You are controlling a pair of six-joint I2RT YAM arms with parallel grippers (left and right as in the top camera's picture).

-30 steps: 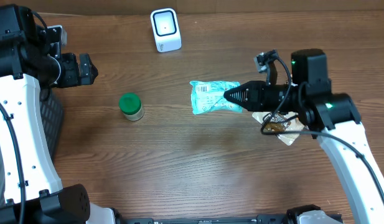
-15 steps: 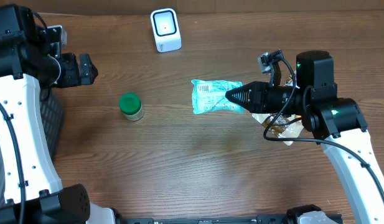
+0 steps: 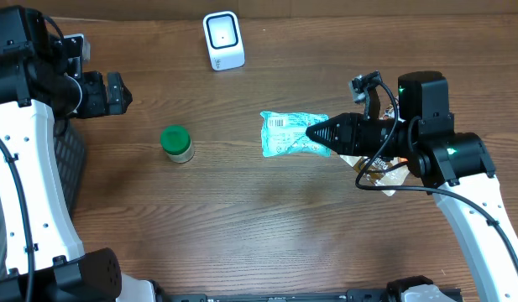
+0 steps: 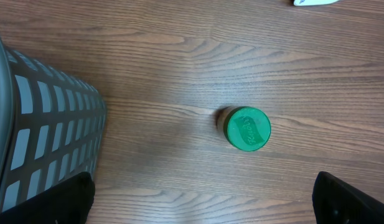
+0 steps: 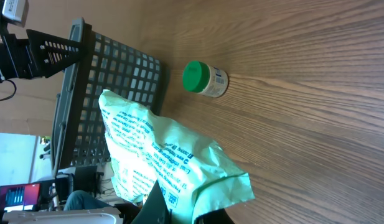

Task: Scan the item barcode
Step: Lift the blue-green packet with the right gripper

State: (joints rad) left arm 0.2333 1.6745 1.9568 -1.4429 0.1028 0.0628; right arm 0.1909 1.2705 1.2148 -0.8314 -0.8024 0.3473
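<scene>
Teal crinkly plastic packet (image 3: 288, 134) is mid-table, pinched shut at one end by the right gripper (image 3: 311, 132). It has drifted slightly right over the last second, no nearer the white box scanner (image 3: 222, 39), so the scan looks pending. Left gripper (image 3: 117, 92) spread wide, empty; packet's barcode label faces up, blue print unreadable.

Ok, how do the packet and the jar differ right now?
The packet is flat, crinkled and teal; the jar is round with a green lid. The packet is pinched in the right gripper; the jar stands upright on the table, untouched. Both are greenish.
</scene>
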